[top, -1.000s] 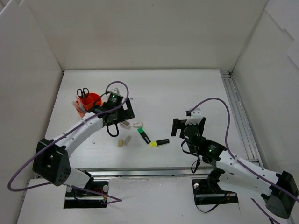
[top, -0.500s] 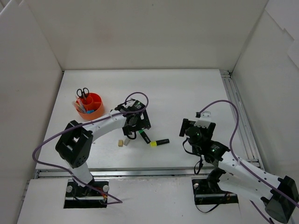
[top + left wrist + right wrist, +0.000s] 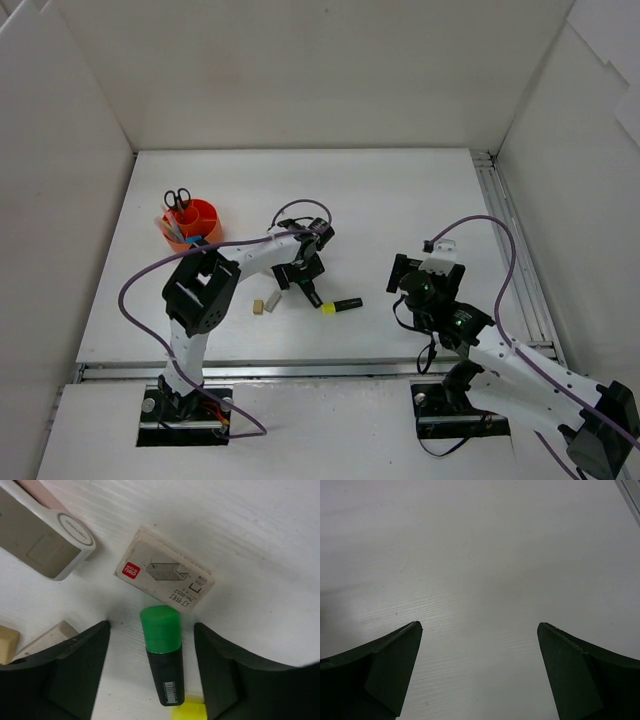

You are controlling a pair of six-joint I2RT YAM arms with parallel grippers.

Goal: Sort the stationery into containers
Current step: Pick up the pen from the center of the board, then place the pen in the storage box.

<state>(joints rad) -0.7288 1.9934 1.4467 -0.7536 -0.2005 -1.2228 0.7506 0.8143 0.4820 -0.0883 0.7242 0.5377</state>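
White tabletop (image 3: 400, 190) all round; the left gripper (image 3: 300, 278) has its jaws spread either side of the green-capped highlighter (image 3: 162, 665), just beside a staple box (image 3: 165, 577). It looks lined up to pinch it for the orange holder (image 3: 192, 222), well apart. The right gripper (image 3: 480, 630) hovers wide open, apparently keeping clear.

Bare table is left along both flanks of the green highlighter (image 3: 161, 655). Its cap end is blocked by a staple box (image 3: 165, 582) lying just beside it. Left of it in the left wrist view, passage is narrowed by beige erasers (image 3: 45, 639) and a grey-white piece (image 3: 45, 542).
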